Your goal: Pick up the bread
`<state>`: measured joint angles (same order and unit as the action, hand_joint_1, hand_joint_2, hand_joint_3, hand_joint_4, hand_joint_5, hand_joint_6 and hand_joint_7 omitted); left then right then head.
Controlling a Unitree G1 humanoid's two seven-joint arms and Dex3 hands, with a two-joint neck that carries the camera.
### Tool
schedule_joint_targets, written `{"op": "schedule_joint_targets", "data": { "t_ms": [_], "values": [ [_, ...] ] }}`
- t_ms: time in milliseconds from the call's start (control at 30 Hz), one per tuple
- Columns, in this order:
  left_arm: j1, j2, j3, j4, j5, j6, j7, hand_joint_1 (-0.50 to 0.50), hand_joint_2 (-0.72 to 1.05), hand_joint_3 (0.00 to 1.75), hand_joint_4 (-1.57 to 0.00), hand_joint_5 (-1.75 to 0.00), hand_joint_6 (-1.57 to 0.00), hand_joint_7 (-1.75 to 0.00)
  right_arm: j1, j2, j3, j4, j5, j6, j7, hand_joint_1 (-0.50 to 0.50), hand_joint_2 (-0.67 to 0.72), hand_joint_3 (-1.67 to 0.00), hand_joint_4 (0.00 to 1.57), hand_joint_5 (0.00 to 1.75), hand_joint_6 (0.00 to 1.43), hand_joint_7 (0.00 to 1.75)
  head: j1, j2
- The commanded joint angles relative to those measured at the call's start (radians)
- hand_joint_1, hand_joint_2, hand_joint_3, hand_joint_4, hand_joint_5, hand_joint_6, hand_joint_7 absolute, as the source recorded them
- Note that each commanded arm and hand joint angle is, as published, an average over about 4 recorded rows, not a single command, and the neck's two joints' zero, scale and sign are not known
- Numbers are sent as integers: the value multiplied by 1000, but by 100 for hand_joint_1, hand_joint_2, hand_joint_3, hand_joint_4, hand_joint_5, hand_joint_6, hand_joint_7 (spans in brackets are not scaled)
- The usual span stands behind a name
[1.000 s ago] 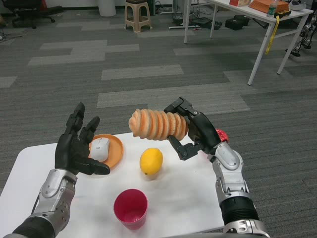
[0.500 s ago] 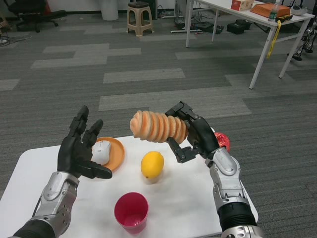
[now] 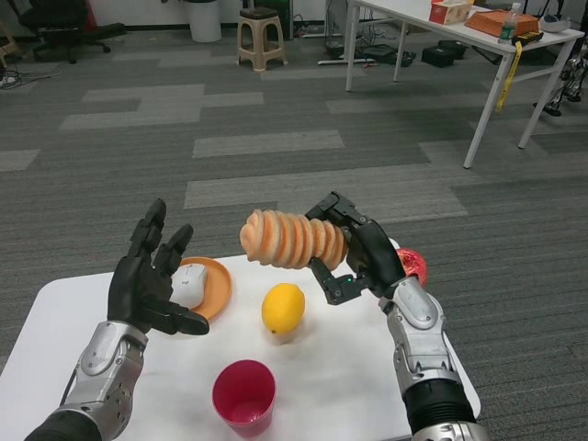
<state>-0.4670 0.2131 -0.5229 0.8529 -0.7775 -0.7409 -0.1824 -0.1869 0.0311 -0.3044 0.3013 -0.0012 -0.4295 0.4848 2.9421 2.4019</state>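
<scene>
The right hand (image 3: 354,253) was raised on its silver forearm, its fingers (image 3: 331,209) curled around the bread (image 3: 292,239) and holding it in the air. The left hand (image 3: 147,280) hovered upright, fingers spread apart, holding nothing.

One bread (image 3: 292,239), one lemon (image 3: 282,308), one red cup (image 3: 243,395), one orange plate (image 3: 215,287), one white mouse (image 3: 190,283).

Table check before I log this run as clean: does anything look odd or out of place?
One oddity: a white computer mouse lies on the orange plate, among the lemon and pink cup. Nothing is spilled. The bread is held in the air by the right hand.
</scene>
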Motion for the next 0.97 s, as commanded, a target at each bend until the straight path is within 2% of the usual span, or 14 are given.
{"op": "schedule_joint_targets", "data": {
  "t_ms": [33, 200, 400, 800, 967],
  "values": [
    [5, 9, -2, -8, 0, 2, -2, 50, -28, 9, 0, -41, 0, 0, -12, 3, 0, 10, 13, -5, -11, -46, -54, -151, 37, 145, 97, 154, 3, 2],
    [-4, 9, 2, -3, 0, 2, -3, 50, -28, 9, 0, -41, 0, 0, -18, 4, 5, 30, 17, -12, -18, -46, -54, -151, 38, 145, 97, 154, 20, 17],
    [-13, 11, 2, -1, 1, 2, -2, 50, -28, 9, 0, -41, 0, 0, -19, 0, 12, 50, 40, -33, -33, -46, -54, -151, 39, 145, 100, 154, 80, 67],
    [-31, 12, -19, -2, 11, 3, -2, 50, -28, 7, 0, -41, 0, 0, -19, -23, 22, 55, 59, -58, -43, -46, -54, -151, 46, 145, 106, 154, 84, 126],
    [-31, 9, -22, -2, 12, 3, -3, 50, -28, 9, 0, -41, 0, 0, -17, -25, 24, 55, 68, -66, -43, -46, -54, -151, 46, 145, 106, 154, 80, 124]
  ]
}}
